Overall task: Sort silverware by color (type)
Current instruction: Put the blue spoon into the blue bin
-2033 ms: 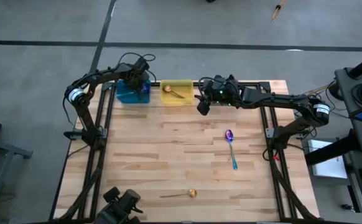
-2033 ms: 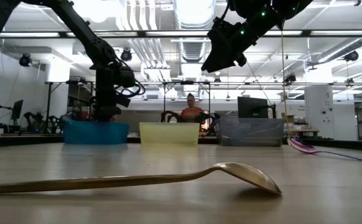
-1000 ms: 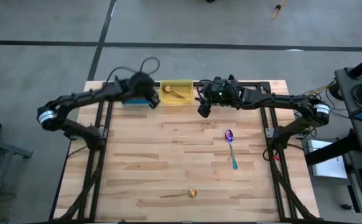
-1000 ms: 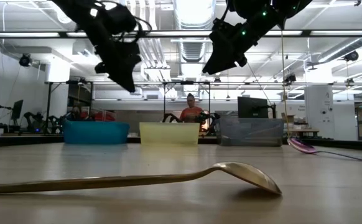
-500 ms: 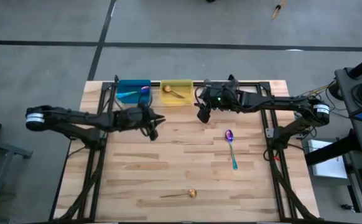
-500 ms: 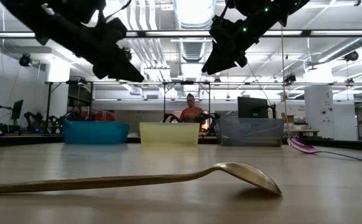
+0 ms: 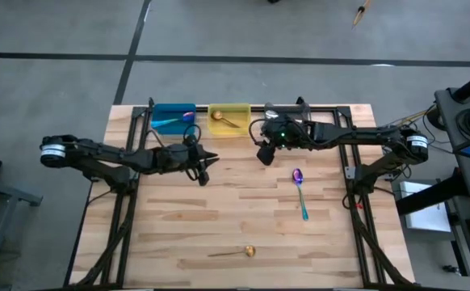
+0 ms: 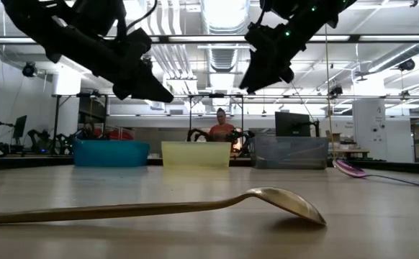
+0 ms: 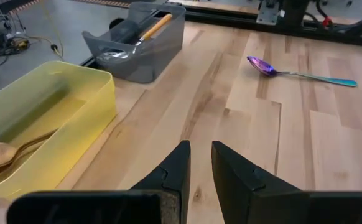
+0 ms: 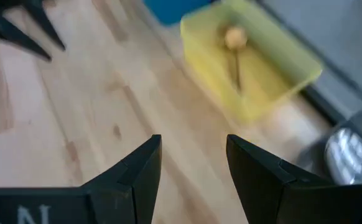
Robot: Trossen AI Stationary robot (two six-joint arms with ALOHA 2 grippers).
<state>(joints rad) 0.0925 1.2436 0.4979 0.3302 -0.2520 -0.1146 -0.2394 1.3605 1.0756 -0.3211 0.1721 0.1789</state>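
A purple-blue spoon with a teal handle (image 7: 300, 192) lies flat on the table right of centre, also in the left wrist view (image 9: 302, 74). An all-gold spoon (image 7: 233, 253) lies near the front edge, its bowl (image 8: 289, 201) resting on the wood. My left gripper (image 7: 203, 167) hovers over the table in front of the blue bin (image 7: 173, 119); its fingers (image 9: 182, 163) stand a narrow gap apart with nothing between them. My right gripper (image 7: 262, 154) hangs open and empty in front of the gray bin.
At the far edge stand the blue bin, the yellow bin (image 9: 44, 112) with a gold spoon (image 9: 7, 155) in it, and a gray bin (image 9: 137, 43) holding an orange-handled spoon (image 9: 153, 28). A person (image 8: 222, 129) sits beyond the table.
My left gripper has swung from above the blue bin toward the table's near edge and right, rising and tipping from pointing down to nearly level. My right gripper has edged slightly toward the near edge. Both spoons on the table have stayed put.
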